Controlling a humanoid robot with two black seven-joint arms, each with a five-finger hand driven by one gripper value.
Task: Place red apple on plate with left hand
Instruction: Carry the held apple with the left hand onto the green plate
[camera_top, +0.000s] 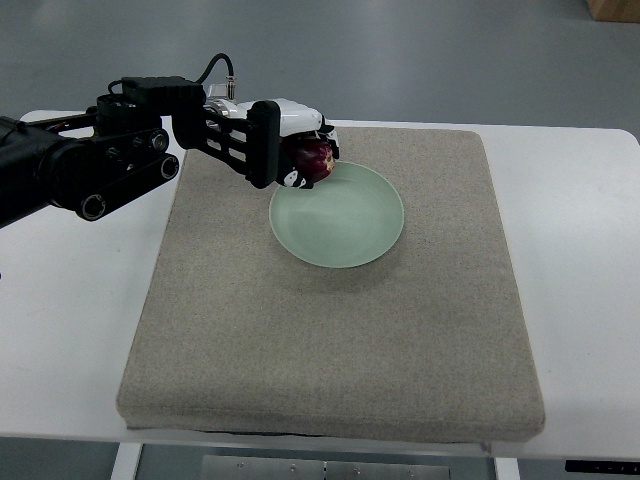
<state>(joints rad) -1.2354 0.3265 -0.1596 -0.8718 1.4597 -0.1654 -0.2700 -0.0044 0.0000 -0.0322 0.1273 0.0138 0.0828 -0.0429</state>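
Note:
A pale green plate (345, 225) lies on a grey fabric mat, in its upper middle. My left hand (290, 155) comes in from the left edge and is shut on a dark red apple (315, 157). It holds the apple just above the plate's upper left rim. The fingers wrap the apple's left and lower sides, so only its right part shows. The right arm is out of view.
The grey mat (330, 340) covers most of a white table (580, 250). The black left forearm (80, 165) with a cable spans the table's upper left. A brown box corner (612, 8) shows at the top right.

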